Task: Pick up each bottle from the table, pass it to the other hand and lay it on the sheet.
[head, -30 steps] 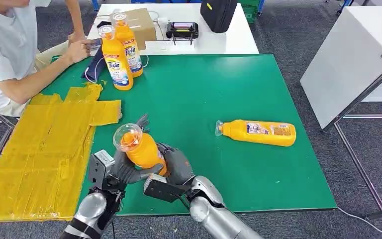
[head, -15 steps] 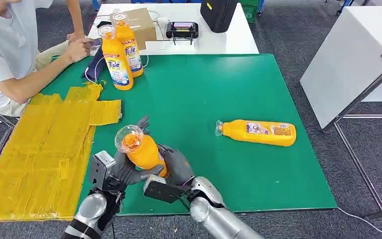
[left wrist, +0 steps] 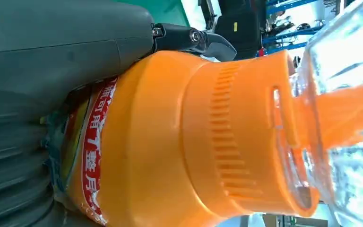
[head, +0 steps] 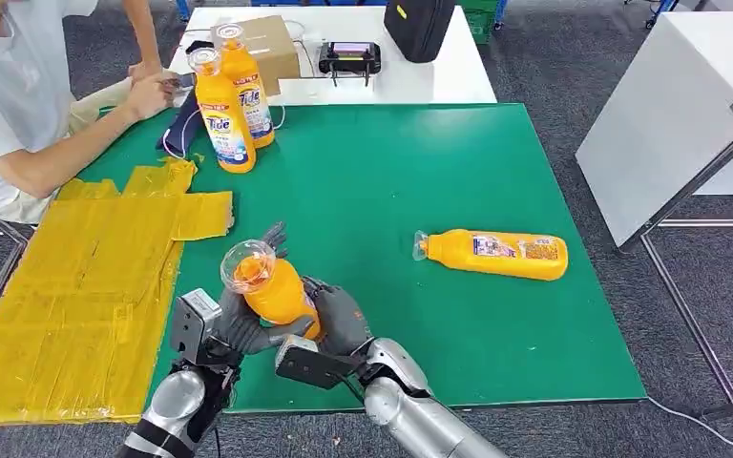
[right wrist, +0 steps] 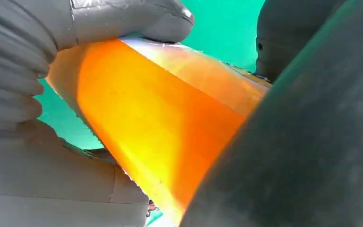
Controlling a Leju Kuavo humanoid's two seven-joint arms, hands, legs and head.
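An orange detergent bottle (head: 269,286) with a clear cap is held above the near edge of the green table (head: 391,181), cap pointing up and towards me. Both hands grip it: my left hand (head: 234,326) from the left, my right hand (head: 342,320) around its lower body. Up close, the left wrist view shows the bottle's neck and label (left wrist: 170,142), and the right wrist view shows its orange body (right wrist: 160,127). Another orange bottle (head: 496,254) lies on its side at the table's right. Two more (head: 223,114) stand upright at the far left. The yellow sheet (head: 86,277) lies left.
A person (head: 19,105) sits at the far left with a hand by the standing bottles. Behind the green table a white table (head: 439,76) carries a cardboard box (head: 272,43), a small device (head: 350,57) and a black bag (head: 420,24). A white table (head: 668,105) stands at right.
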